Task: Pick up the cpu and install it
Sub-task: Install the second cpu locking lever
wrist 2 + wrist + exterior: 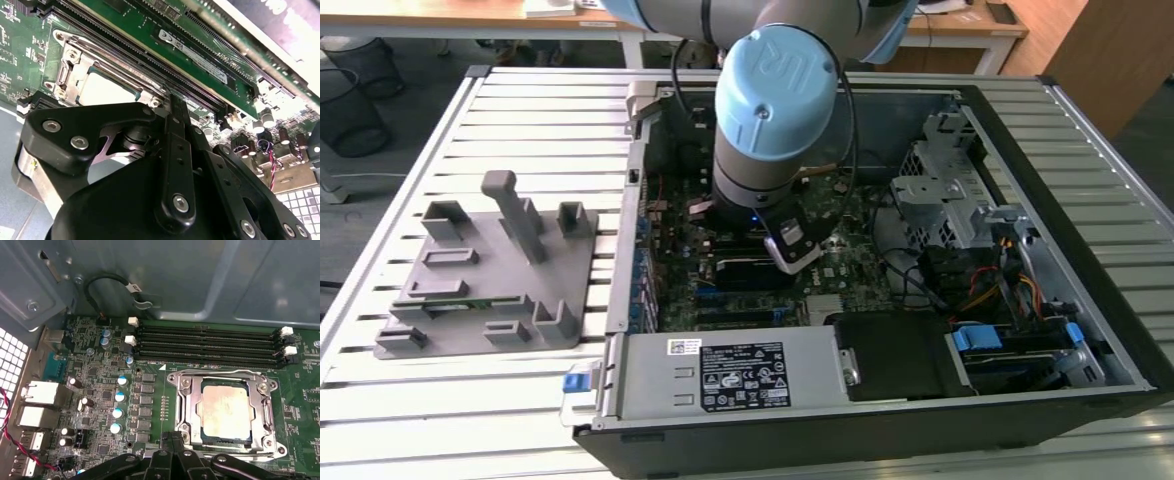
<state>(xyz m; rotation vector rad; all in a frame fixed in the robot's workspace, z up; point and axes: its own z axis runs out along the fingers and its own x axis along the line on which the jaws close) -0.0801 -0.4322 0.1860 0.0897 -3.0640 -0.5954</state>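
The cpu sits flat in its socket; at its 6 o'clock the tool is clenched, empty. The chip looks light, stiff, fragile: grip its edges.

I am working in what looks like a robotics lab or test workshop set inside an office-like room. An opened computer case lies on its side on a bench built of ribbed aluminium slats, the kind used for mounting rigs. At nine o'clock from the case sits a grey plastic fixture with posts and slots for holding parts. Beyond the bench, toward twelve o'clock, stand pale wooden desks with cables on them, and at ten o'clock black mesh wastebaskets rest on a grey floor. Inside the case, the bare green motherboard lies exposed.
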